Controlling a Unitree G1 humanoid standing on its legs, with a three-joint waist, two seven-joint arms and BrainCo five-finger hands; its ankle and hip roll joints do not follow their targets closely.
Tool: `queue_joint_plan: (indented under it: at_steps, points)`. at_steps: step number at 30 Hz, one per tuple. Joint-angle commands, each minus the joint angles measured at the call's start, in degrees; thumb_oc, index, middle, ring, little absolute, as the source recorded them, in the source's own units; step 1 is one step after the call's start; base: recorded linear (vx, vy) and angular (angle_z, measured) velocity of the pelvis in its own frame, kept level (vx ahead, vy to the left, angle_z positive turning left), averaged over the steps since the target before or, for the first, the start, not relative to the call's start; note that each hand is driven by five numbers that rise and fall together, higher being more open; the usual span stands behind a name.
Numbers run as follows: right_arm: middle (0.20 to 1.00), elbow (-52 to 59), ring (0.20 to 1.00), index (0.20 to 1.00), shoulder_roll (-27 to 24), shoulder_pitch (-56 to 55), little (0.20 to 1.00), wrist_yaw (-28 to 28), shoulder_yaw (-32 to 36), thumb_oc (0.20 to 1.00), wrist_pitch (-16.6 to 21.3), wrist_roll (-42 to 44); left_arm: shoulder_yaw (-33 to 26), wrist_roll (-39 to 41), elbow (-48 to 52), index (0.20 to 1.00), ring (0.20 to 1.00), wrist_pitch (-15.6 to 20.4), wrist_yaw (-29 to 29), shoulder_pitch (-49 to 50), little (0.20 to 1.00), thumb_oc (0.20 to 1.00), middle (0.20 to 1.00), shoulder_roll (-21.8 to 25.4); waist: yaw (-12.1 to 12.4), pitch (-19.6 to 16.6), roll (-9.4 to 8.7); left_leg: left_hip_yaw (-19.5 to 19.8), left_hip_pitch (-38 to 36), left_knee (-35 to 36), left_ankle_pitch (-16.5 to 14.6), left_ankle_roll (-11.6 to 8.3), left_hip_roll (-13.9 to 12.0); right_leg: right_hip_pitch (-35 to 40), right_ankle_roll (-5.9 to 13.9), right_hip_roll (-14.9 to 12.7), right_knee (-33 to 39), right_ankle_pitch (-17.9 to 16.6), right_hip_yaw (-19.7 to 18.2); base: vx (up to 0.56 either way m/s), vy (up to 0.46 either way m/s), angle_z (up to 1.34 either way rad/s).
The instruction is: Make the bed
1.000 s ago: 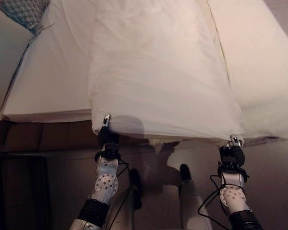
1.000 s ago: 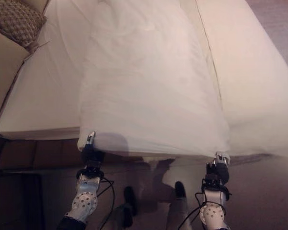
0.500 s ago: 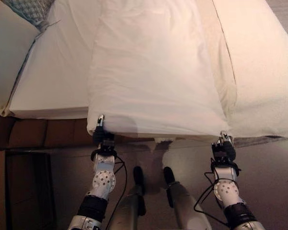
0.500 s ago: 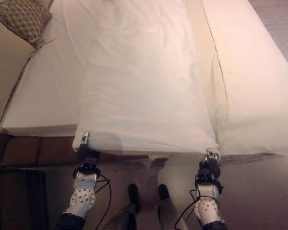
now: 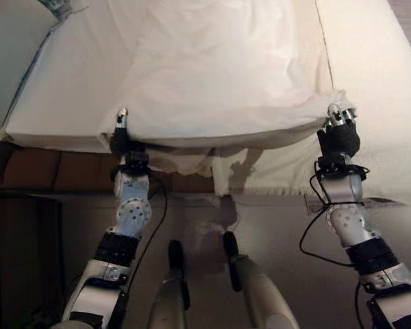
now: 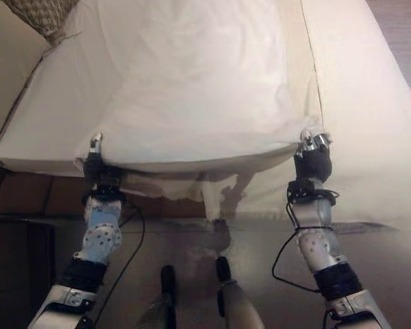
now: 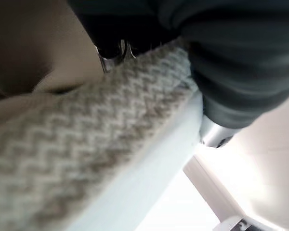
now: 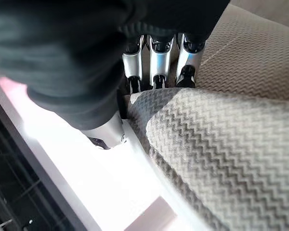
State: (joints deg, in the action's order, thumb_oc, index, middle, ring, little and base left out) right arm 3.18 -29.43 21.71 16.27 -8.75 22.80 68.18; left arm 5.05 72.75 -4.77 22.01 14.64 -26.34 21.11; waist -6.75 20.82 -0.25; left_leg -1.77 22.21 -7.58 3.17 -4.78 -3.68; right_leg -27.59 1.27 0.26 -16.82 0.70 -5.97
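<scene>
A cream blanket [image 5: 219,75] lies lengthwise down the middle of the white bed [image 5: 61,103]. Its near edge sags between my two hands at the foot of the mattress. My left hand [image 5: 120,133] is shut on the blanket's near left corner. My right hand [image 5: 339,130] is shut on its near right corner. In the left wrist view the blanket's zigzag weave [image 7: 86,144] runs under the dark cover [image 7: 231,62]. In the right wrist view the curled fingers [image 8: 154,62] pinch the same woven cloth [image 8: 221,144].
A patterned pillow [image 6: 41,10] sits at the bed's far left corner. A second cream cover [image 5: 377,82] drapes over the bed's right side and its foot. A brown bed base [image 5: 34,171] shows below the mattress, with a dark piece of furniture [image 5: 20,260] on the floor at the left.
Both hands have moved forward over the foot of the bed and further apart, carrying the blanket's near edge onto the mattress. The edge now sags between them. The camera has shifted too.
</scene>
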Motion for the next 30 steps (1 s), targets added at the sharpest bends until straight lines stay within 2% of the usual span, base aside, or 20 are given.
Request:
queue_joint_plan:
  at_steps: [1,2,5,6,7,10,13,15,16,17,18,19,20,21,25,30]
  points:
    - [0.200,6.01,0.200,0.200,1.14,-3.11,0.200,-2.50,4.89,0.200,3.32,-2.54,-6.92,-5.27,8.80,0.200,0.200,6.33,-1.89,1.71,0.200,0.200,0.200,4.34,0.35,-2.25,-1.48,-1.79,1.39,-3.01,-1.64,1.08,1.38,3.29,5.92,-1.08,5.84,-2.62,-3.63,0.06,0.103,-0.13]
    - [0.200,7.90,0.200,0.200,2.67,-6.67,0.200,-3.65,6.54,0.200,2.57,-3.33,-9.52,-7.15,10.17,0.200,0.200,5.90,-1.58,5.39,0.200,0.200,0.200,4.08,0.46,-2.03,-1.77,-1.83,1.36,-3.23,-2.10,1.52,1.56,3.39,6.12,-1.29,6.14,-2.81,-3.98,0.03,0.071,-0.06]
    - [0.200,8.22,0.200,0.200,5.01,-12.71,0.200,-5.93,8.29,0.200,1.38,-3.07,-12.18,-10.37,10.55,0.200,0.200,5.15,-0.73,11.27,0.200,0.200,0.200,2.63,0.54,-1.59,-1.97,-2.58,1.51,-3.07,-2.27,1.67,1.74,3.37,6.52,-1.89,7.33,-3.49,-4.37,0.03,0.070,-0.16]
    - [0.200,7.53,0.200,0.200,6.42,-16.82,0.200,-6.89,9.11,0.200,0.27,-3.64,-14.03,-10.04,9.24,0.200,0.200,5.37,0.06,15.23,0.200,0.200,0.200,0.40,0.67,-1.21,-2.10,-2.73,1.36,-3.06,-2.52,1.95,1.70,3.48,6.72,-2.12,7.80,-3.77,-4.55,0.01,0.030,-0.13]
    - [0.200,7.54,0.200,0.200,6.42,-16.83,0.200,-6.90,9.10,0.200,0.27,-3.63,-14.04,-10.04,9.25,0.200,0.200,5.37,0.06,15.25,0.200,0.200,0.200,0.40,0.69,-1.39,-2.12,-2.78,1.55,-2.97,-2.33,1.94,1.71,3.27,6.73,-2.13,7.89,-3.94,-4.61,0.01,0.027,-0.12]
    - [0.200,2.12,0.200,0.200,10.18,-21.33,0.200,-8.39,9.51,0.200,-0.34,-0.47,-15.71,-9.53,5.79,0.200,0.200,5.25,2.01,20.11,0.200,0.200,0.200,-4.05,0.72,-1.03,-2.12,-3.04,1.92,-3.12,-2.32,2.09,1.70,3.01,6.73,-2.47,8.24,-4.26,-4.77,0.00,0.014,-0.10]
    - [0.200,-8.86,0.200,0.200,12.90,-24.69,0.200,-11.13,8.94,0.200,-2.62,1.66,-16.37,-7.33,-1.98,0.200,0.200,4.65,2.49,23.67,0.200,0.200,0.200,-8.57,0.74,-0.54,-1.80,-3.13,1.85,-2.64,-2.13,2.04,1.84,2.86,6.89,-2.89,8.70,-4.66,-4.79,0.00,0.020,-0.05]
    - [0.200,-19.50,0.200,0.200,13.95,-24.40,0.200,-11.86,8.86,0.200,-4.08,-0.09,-16.90,-5.95,-12.27,0.200,0.200,3.45,3.13,23.62,0.200,0.200,0.200,-10.41,0.56,-0.33,-1.56,-3.43,1.36,-1.82,-2.07,2.00,1.78,3.19,7.09,-3.22,9.53,-4.93,-4.84,0.00,0.000,0.00]
    - [0.200,-25.68,0.200,0.200,14.10,-23.99,0.200,-13.21,9.09,0.200,-5.39,-2.04,-16.49,-8.49,-16.38,0.200,0.200,2.24,2.95,23.67,0.200,0.200,0.200,-10.55,0.62,-0.23,-1.40,-3.53,1.34,-1.66,-1.93,1.97,1.75,3.26,7.19,-3.45,9.80,-5.03,-4.70,0.00,0.000,0.00]
    - [0.200,-34.21,0.200,0.200,14.54,-22.59,0.200,-11.19,9.55,0.200,-4.77,-5.60,-16.94,-6.00,-23.69,0.200,0.200,1.94,3.02,22.26,0.200,0.200,0.200,-12.50,0.51,-0.11,-1.20,-3.72,1.26,-1.67,-1.93,1.99,1.68,3.35,7.13,-3.63,9.97,-5.03,-4.48,-0.01,0.013,-0.04]
    - [0.200,-34.32,0.200,0.200,14.53,-22.44,0.200,-11.24,9.55,0.200,-4.76,-5.58,-17.00,-5.90,-23.84,0.200,0.200,1.95,2.89,22.12,0.200,0.200,0.200,-12.45,0.52,-0.16,-1.23,-3.76,1.43,-1.60,-1.76,1.99,1.68,3.16,7.13,-3.63,10.03,-5.18,-4.54,0.00,0.006,-0.03]
    - [0.200,-40.69,0.200,0.200,14.55,-20.82,0.200,-11.66,9.80,0.200,-5.41,-7.27,-16.69,-8.32,-30.49,0.200,0.200,0.77,2.89,20.56,0.200,0.200,0.200,-12.80,0.52,0.05,-0.97,-3.76,1.20,-1.80,-1.88,1.92,1.65,3.39,7.05,-3.68,9.78,-4.95,-4.37,0.01,0.000,-0.03]
    - [0.200,-44.54,0.200,0.200,14.51,-19.74,0.200,-12.68,9.70,0.200,-6.37,-6.81,-17.71,-5.66,-35.14,0.200,0.200,0.75,2.27,19.08,0.200,0.200,0.200,-14.03,0.51,0.05,-0.82,-3.60,1.02,-1.60,-1.96,1.90,1.66,3.47,6.99,-3.73,9.71,-4.80,-4.23,0.00,0.000,0.00]
    - [0.200,-44.71,0.200,0.200,14.47,-19.53,0.200,-12.80,9.70,0.200,-6.35,-6.74,-17.80,-5.53,-35.35,0.200,0.200,0.77,2.08,18.88,0.200,0.200,0.200,-13.97,0.49,-0.02,-0.85,-3.63,1.24,-1.49,-1.72,1.89,1.68,3.21,7.00,-3.74,9.78,-5.00,-4.28,0.00,0.000,0.00]
    - [0.200,-58.84,0.200,0.200,15.41,-16.31,0.200,-12.54,9.89,0.200,-8.89,-8.78,-17.85,-8.31,-49.32,0.200,0.200,-0.92,2.56,15.33,0.200,0.200,0.200,-14.40,0.40,-0.60,-0.25,-3.47,0.66,-0.98,-1.66,1.55,1.42,3.67,6.80,-3.90,9.71,-4.54,-3.59,0.00,0.000,0.00]
    - [0.200,-64.64,0.200,0.200,16.44,-15.31,0.200,-12.81,9.64,0.200,-10.05,-9.51,-18.77,-8.24,-55.56,0.200,0.200,-1.47,2.30,14.56,0.200,0.200,0.200,-14.81,0.42,-0.99,-0.01,-3.34,0.20,-0.58,-1.64,1.43,1.31,3.98,6.68,-3.90,9.66,-4.41,-3.25,0.01,-0.009,0.03]
